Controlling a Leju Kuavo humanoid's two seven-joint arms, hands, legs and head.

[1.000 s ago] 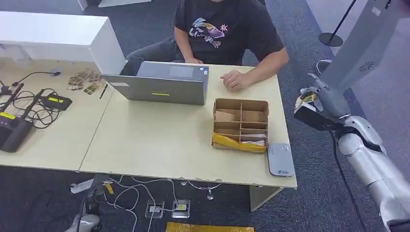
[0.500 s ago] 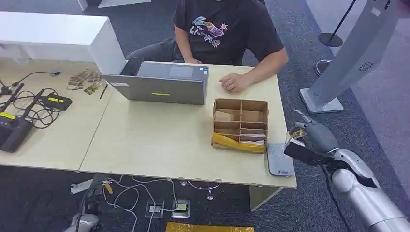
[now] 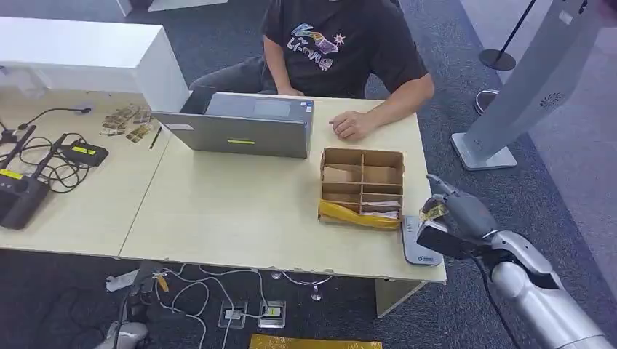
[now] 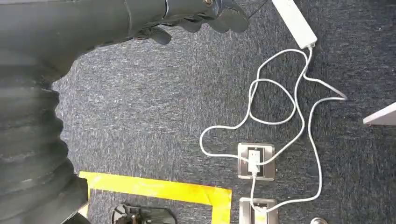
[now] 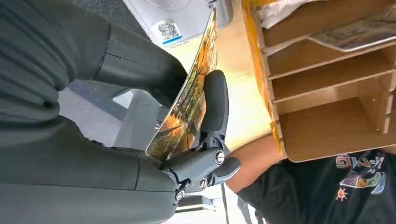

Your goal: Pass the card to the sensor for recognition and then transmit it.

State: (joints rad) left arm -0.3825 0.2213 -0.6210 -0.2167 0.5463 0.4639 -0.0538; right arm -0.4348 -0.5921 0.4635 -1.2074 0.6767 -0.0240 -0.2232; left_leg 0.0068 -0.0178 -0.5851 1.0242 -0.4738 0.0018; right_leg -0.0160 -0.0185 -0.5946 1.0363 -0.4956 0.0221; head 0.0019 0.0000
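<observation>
One card (image 5: 189,100), printed in orange and yellow, sits pinched in my right hand (image 3: 455,218) between the thick thumb and a dark finger (image 5: 214,100), held on edge. In the head view I see the card (image 3: 435,211) at the lower right of the frame, just above the right end of the grey sensor (image 3: 420,239), which lies flat at the table's (image 3: 233,211) near right corner. I cannot tell whether the card touches the sensor. In the right wrist view the sensor (image 5: 175,16) shows at the top of the frame, just past the card's far edge.

Immediately left of the sensor stands a compartmented cardboard box (image 3: 361,187) with a yellow front strip and some papers in its nearest slots. Further up the frame, a person (image 3: 338,47) in a dark printed shirt sits behind an open laptop (image 3: 244,125), one hand (image 3: 353,121) resting on the table near the box. At the far left I see cables and a black device (image 3: 22,193).

My left hand (image 4: 187,14) hangs over dark carpet, its fingers curled in and holding nothing, with white cords (image 4: 275,102), floor sockets (image 4: 254,161) and yellow tape (image 4: 159,190) below it.
</observation>
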